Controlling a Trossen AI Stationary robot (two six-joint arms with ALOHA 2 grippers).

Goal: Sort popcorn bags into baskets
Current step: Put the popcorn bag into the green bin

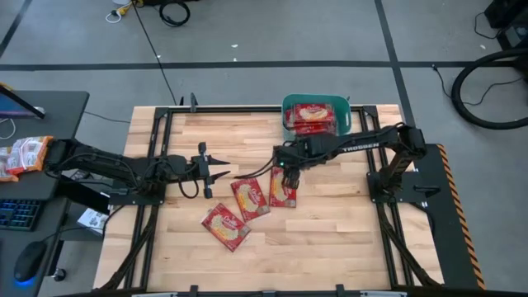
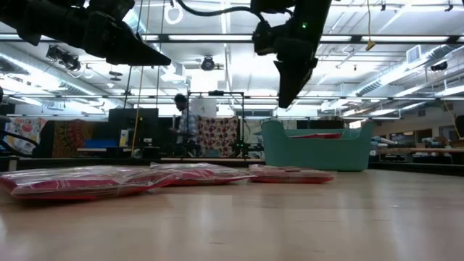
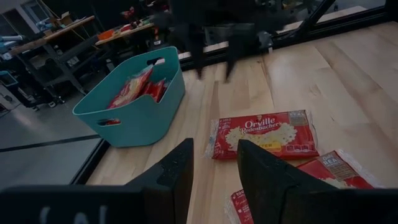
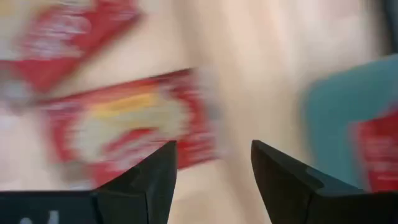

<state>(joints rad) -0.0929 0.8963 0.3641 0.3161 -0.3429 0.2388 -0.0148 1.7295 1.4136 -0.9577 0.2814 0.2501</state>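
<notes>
Right jaws: spread apart, nothing between them; the right gripper [image 1: 285, 171] hangs above the upper end of the packet at right-centre of the high view, and in the low view it [image 2: 284, 98] hovers clear of the table.
Left jaws: parted, empty; the left gripper [image 1: 221, 167] sits left of centre in the high view, off the surface, pointing toward the packets.
Nearest bag [image 1: 225, 226]: lower centre of the high view, lying flat and tilted, apart from the other two.
Middle bag [image 1: 250, 199]: just beside the third bag; their edges look close enough to touch, though I cannot tell.
Third bag [image 1: 283, 188]: beneath the right gripper; its upper end is covered by the arm.
Low view of bags: three flat red packets [image 2: 87, 180] seen edge-on, printing unreadable.
Teal basket [image 1: 288, 106]: top centre of the high view at the table's far edge, holding red bags [image 1: 313, 116]; how many is hard to count, since they overlap and the arm crosses the lower rim.
Left wrist view: basket [image 3: 146, 112] upper left, packets poking out.
Right wrist view: smeared; a red packet [image 4: 124, 124] and teal rim [image 4: 342, 106] only roughly recognisable.
Background: a person [image 2: 183, 119] stands far behind the table, details unclear.
</notes>
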